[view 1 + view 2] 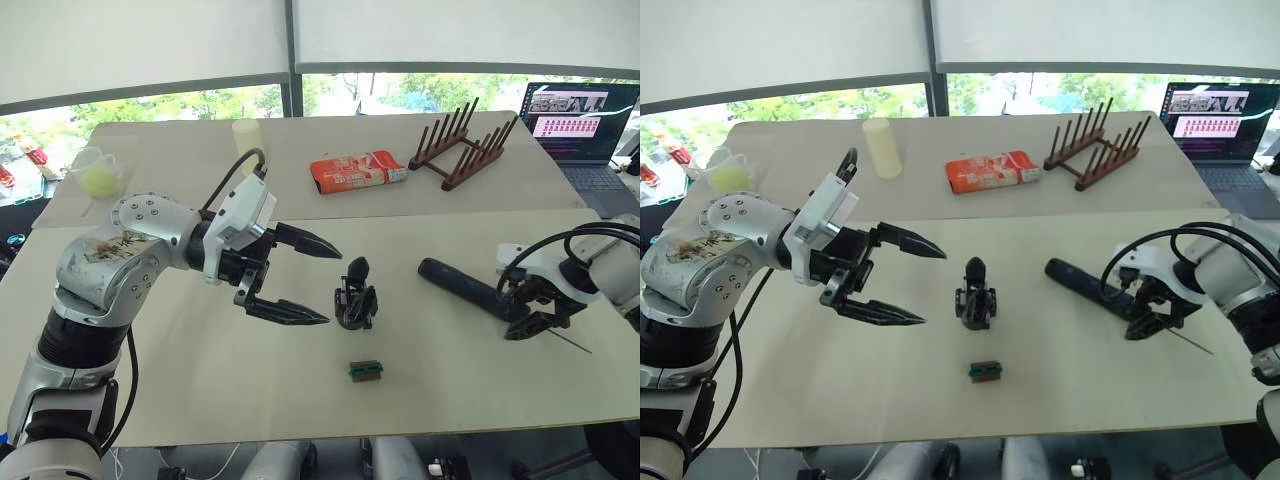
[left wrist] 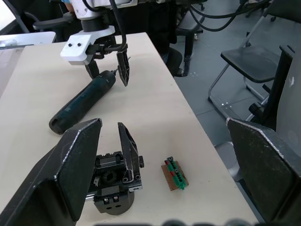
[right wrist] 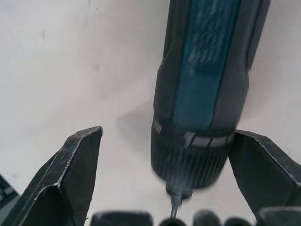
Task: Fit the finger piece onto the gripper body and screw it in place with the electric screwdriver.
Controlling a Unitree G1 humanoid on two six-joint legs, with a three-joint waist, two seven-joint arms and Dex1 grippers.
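The gripper body (image 1: 356, 303) stands on its round base mid-table, with a pointed black finger piece (image 2: 129, 150) upright on it. My left gripper (image 1: 328, 284) hovers open just left of the body, its fingers pointing at it and holding nothing. The electric screwdriver (image 1: 468, 287) lies flat on the table to the right, its thin bit toward the front right. My right gripper (image 1: 528, 315) is open at the screwdriver's bit end. In the right wrist view its fingers (image 3: 75, 174) stand on either side of the tool's nose (image 3: 197, 155), apart from it.
A small green-and-black block (image 1: 365, 370) lies in front of the gripper body. On the far table sit an orange packet (image 1: 358, 170), a wooden peg rack (image 1: 465, 145), a laptop (image 1: 585, 125), a pale cylinder (image 1: 880, 147) and a clear cup (image 1: 98, 172).
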